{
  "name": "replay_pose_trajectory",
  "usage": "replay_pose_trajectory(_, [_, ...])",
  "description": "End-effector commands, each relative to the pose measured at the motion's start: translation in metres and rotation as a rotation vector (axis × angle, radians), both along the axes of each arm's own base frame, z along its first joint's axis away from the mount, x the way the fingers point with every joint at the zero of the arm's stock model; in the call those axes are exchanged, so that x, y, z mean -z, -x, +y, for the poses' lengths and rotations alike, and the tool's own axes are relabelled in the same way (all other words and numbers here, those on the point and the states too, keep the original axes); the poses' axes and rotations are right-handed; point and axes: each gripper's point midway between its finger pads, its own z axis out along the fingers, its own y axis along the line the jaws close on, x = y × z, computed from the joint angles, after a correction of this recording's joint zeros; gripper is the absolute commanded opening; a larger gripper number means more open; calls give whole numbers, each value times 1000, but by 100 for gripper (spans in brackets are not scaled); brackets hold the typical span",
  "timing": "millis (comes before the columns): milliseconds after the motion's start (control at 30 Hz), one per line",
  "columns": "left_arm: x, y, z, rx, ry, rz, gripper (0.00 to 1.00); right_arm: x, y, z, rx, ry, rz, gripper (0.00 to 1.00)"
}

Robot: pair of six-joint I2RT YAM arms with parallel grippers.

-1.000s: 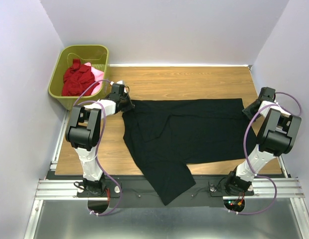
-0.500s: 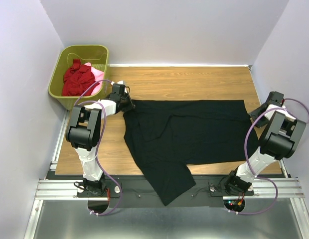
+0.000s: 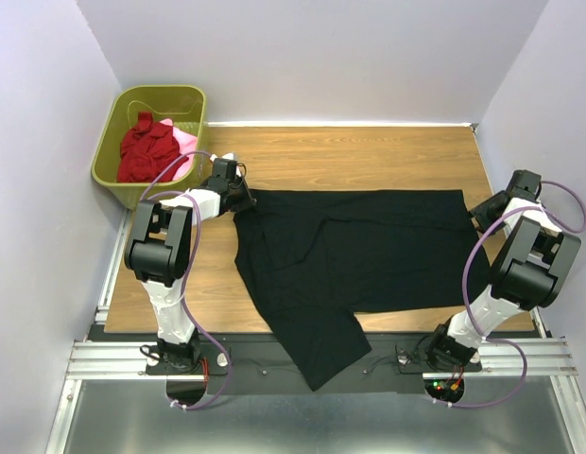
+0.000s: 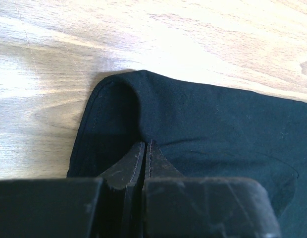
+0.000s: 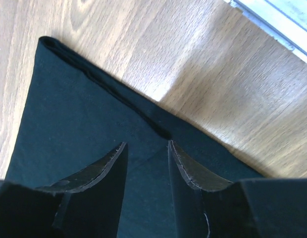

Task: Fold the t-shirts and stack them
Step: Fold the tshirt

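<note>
- Black t-shirt [image 3: 359,251] lies spread flat over the middle of the wooden table [image 3: 369,156]. One sleeve reaches toward 6 o'clock and hangs over the near edge.
- In the top view its far hem runs straight from about 10 o'clock to 2 o'clock of the cloth.
- Left gripper [image 3: 238,196] sits at the shirt's 10 o'clock corner. In the left wrist view the left gripper [image 4: 145,146] has its jaws pressed together, with a raised ridge of the black cloth pinched between them just inside the stitched corner.
- Right gripper [image 3: 482,210] sits at the shirt's 2 o'clock corner, by the table's right edge. In the right wrist view the right gripper [image 5: 147,144] has its jaws spread apart and grips nothing. Flat black cloth shows in the gap, and the folded hem runs just beyond the tips.
- Dark red t-shirt [image 3: 146,147] and pink t-shirt [image 3: 184,140] lie bunched together in the olive-green basket [image 3: 109,128], which stands off the table's corner at 10 o'clock.
</note>
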Motion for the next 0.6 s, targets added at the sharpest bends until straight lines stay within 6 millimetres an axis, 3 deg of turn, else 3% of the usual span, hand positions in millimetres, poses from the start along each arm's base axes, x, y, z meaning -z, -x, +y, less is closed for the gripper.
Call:
replay_pose_trajectory(0, [-17, -14, -5, 17, 2, -51, 0, -7, -10, 4, -27, -22, -35, 44])
replay_pose_trajectory(567, [-18, -14, -5, 16, 3, -52, 0, 18, -5, 8, -35, -40, 32, 43])
